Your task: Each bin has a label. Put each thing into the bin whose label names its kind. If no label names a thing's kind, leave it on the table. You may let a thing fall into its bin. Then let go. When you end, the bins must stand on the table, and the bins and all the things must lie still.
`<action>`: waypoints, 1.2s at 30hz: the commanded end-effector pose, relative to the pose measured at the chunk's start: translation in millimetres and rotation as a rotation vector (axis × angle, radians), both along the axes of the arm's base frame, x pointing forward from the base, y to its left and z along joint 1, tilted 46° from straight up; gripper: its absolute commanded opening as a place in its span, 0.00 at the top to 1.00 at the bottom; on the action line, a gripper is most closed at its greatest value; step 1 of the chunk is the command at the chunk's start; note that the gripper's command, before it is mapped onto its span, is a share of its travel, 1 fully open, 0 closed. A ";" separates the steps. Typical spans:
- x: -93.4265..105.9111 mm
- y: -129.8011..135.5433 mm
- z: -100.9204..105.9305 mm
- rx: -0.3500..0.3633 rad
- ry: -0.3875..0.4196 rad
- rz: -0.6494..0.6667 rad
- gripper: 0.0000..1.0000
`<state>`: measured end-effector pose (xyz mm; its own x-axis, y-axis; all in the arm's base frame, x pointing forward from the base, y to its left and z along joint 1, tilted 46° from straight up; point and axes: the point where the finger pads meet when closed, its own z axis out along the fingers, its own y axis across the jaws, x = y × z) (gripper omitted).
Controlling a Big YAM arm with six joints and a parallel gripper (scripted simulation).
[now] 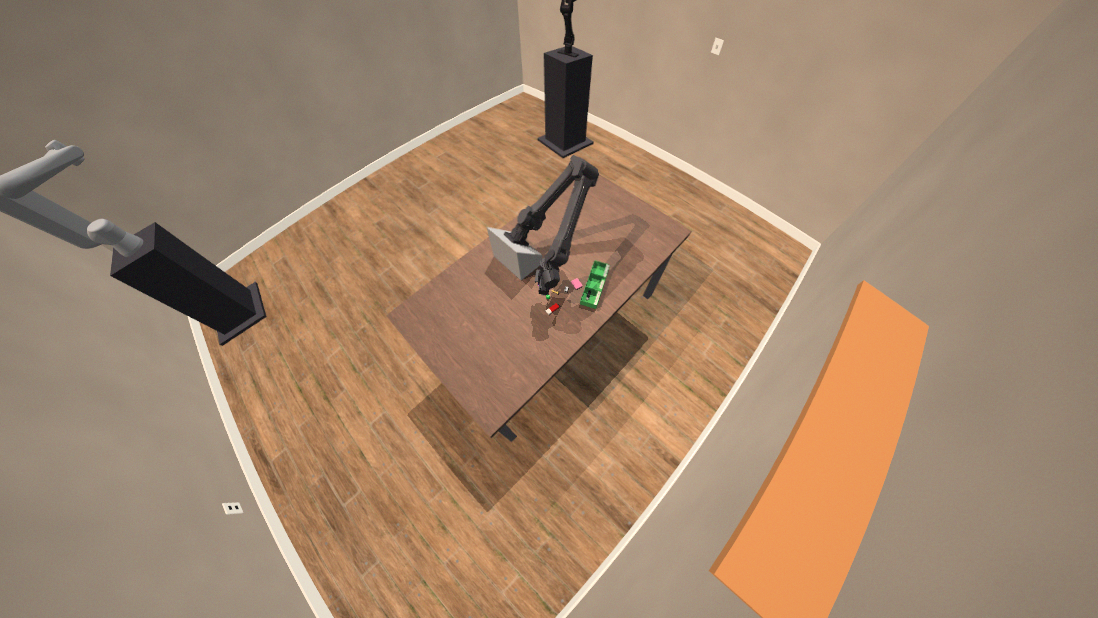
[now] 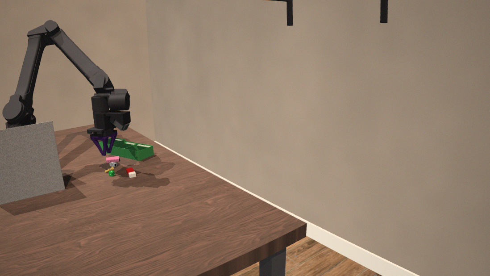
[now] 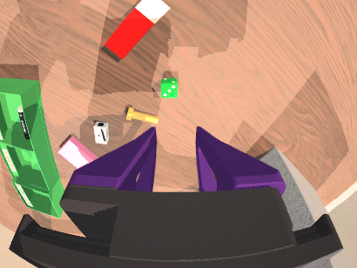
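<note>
Dark wooden table (image 2: 192, 219) carries everything here, with one grey wedge-shaped block (image 2: 27, 161) near the arm's base. One green bin row (image 2: 131, 149) stands on it, split into three labelled compartments; a dark cylinder, apparently a battery (image 3: 22, 119), lies in the end one in the wrist view. Five loose things lie on the wood beside the bins: one pink eraser (image 2: 112, 159) nearest them, one small white and grey block (image 3: 101, 132), one brass bolt (image 3: 140, 116), one red and white eraser (image 3: 136, 25) and one green die farthest out. One gripper (image 3: 175, 149) hangs above the table short of the bolt and die, its purple fingers partly apart with only bare wood between them, gripping nothing.
</note>
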<state>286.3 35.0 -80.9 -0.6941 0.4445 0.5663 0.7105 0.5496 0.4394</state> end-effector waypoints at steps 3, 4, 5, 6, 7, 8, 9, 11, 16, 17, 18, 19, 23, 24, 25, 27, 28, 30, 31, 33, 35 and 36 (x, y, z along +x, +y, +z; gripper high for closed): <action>-1.2 9.8 -10.7 -0.002 0.001 -0.002 0.71; -1.2 9.8 -10.7 -0.002 0.001 -0.002 0.71; 6.5 11.0 -12.7 -0.005 -0.013 -0.002 0.71; 3.6 14.6 -15.7 -0.004 -0.008 -0.002 0.71; -1.6 18.7 -18.8 -0.002 0.001 -0.002 0.71; -1.9 21.8 -21.5 -0.002 0.002 -0.002 0.71; -2.2 24.8 -24.2 -0.002 0.002 -0.002 0.71; -2.9 30.6 -29.7 -0.002 0.002 -0.002 0.71; -4.4 45.0 -43.7 -0.001 0.003 -0.001 0.71; -4.8 48.1 -46.8 -0.001 0.004 -0.001 0.71; -1.5 47.9 -46.9 -0.002 -0.002 -0.001 0.71; 8.9 46.7 -41.3 -0.007 -0.031 -0.001 0.71; 15.0 35.1 -38.8 -0.010 -0.042 -0.036 0.71; 13.8 35.1 -38.9 -0.010 -0.040 -0.036 0.71; 8.1 35.7 -41.2 -0.008 -0.021 -0.036 0.71; -0.8 36.6 -44.2 -0.006 -0.003 -0.036 0.71; -0.8 36.5 -44.0 -0.006 -0.006 -0.036 0.71; -0.4 37.2 -48.2 -0.005 -0.003 -0.036 0.71; 0.0 43.2 -49.1 -0.004 -0.006 -0.018 0.71; -6.6 51.0 -50.8 -0.001 0.002 -0.001 0.71; -5.0 53.0 -49.1 -0.002 -0.008 -0.001 0.71; -2.5 53.8 -50.1 -0.002 -0.012 -0.001 0.71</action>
